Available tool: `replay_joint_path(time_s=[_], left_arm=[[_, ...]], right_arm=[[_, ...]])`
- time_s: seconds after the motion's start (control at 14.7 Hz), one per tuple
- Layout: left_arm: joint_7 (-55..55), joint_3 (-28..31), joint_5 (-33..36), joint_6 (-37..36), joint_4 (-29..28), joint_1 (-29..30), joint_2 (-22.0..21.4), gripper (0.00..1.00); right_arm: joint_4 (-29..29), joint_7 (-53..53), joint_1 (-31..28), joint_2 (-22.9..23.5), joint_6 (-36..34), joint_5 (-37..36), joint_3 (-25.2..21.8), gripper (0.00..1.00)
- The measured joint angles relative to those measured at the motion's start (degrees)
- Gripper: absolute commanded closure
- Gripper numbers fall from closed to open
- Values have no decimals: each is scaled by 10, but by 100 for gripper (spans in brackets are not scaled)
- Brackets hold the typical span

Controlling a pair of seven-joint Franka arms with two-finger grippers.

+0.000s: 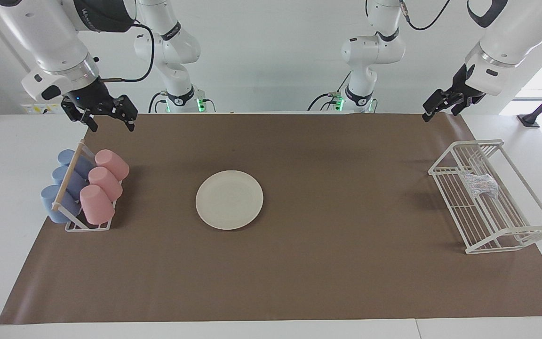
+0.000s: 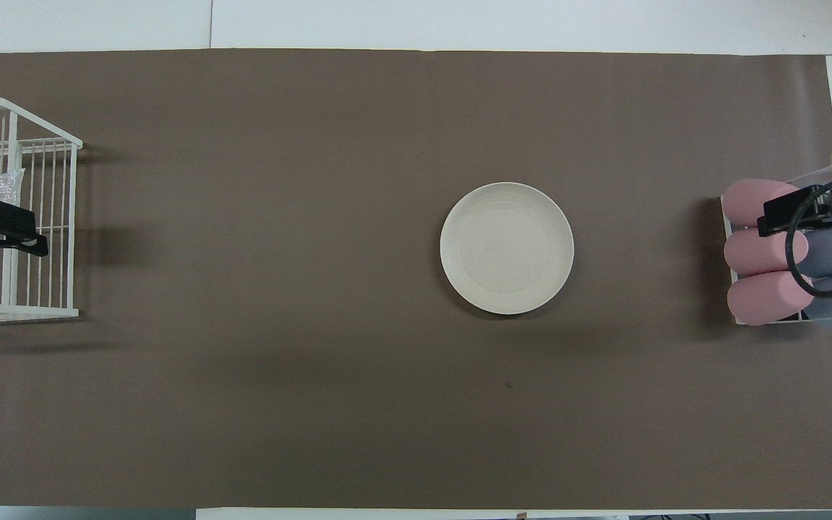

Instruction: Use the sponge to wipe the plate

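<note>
Cream plate lies mid-worktop on brown paper, bare room all round. Sponge sits in the white wire rack, well apart from plate, toward the left arm's end. Left tool hangs above rack, nearer arm for the pick; fingers open. Sponge lies below it. Right tool waits, released, over the cups. Rack wires crowd the descent.

Both arms raised, waiting; right gripper w/ fingers spread (pointing down), left gripper tilted.
</note>
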State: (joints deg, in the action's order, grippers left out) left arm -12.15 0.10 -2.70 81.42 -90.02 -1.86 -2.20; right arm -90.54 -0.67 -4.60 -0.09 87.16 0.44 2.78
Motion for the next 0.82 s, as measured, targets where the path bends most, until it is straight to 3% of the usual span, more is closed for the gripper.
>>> replay_joint_path(time_s=[0.41,0.68,0.82], left_arm=[[-1,1,0,1,0,0,0,0],[-46,2,0,46,-9,13,0,0],[-74,-4,40,67,-30,13,-1,0]], right_arm=[[0,7,0,0,0,0,0,0],[0,102,0,0,-12,5,3,0],[0,181,0,0,-28,32,12,0]])
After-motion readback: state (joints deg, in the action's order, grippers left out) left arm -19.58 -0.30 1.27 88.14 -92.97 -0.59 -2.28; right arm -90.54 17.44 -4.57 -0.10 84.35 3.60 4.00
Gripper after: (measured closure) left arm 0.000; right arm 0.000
